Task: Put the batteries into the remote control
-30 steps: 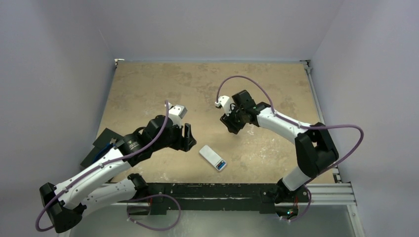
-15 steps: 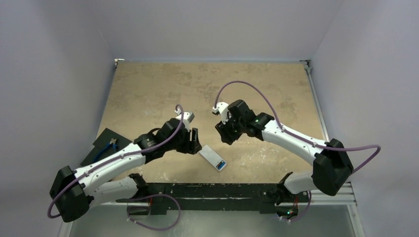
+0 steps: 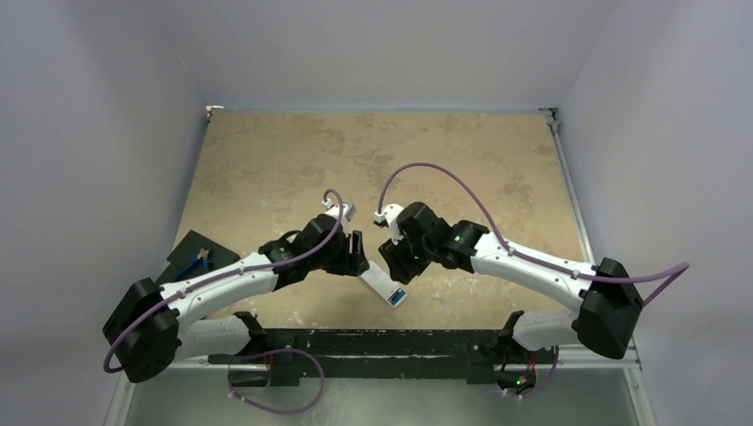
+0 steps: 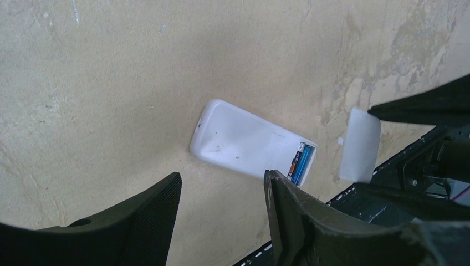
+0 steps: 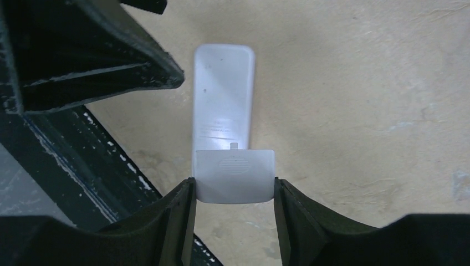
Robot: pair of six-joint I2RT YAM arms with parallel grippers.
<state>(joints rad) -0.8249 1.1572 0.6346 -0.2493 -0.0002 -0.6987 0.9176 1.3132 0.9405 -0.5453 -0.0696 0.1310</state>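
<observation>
Both arms have closed in since a second ago. The left fingers (image 3: 354, 251) and right fingers (image 3: 396, 257) stood well apart then, and now they nearly meet over the remote control (image 3: 380, 282), which has not shifted on the table (image 3: 266, 160).

From above, the two wrists cover the remote control's far end, and what the right side holds cannot be made out there. Seen from the left wrist, its face is hidden because it lies plain back up. The batteries (image 4: 298, 164) show along their length, lying across the open bay at one end, one bright blue and one darker with an orange band, side by side. From the right wrist that bay is hidden behind a white cover piece (image 5: 235, 176). Off to the left, pliers (image 3: 197, 261) on a dark mat (image 3: 185, 247) are partly covered by the left arm.

The right fingers pinch the white cover piece by its two side edges and hold it several centimetres above the remote control, clear of the battery end. Its small tab does not touch the remote control. The left fingers stand apart with nothing between them. The remote control lies just beyond their tips, and I cannot tell whether the nearer tip touches its long edge.

Each arm reaches low and forward from its base, angled inward, with the wrist turned down toward the table. A purple cable (image 3: 435, 167) arches over the right one.
</observation>
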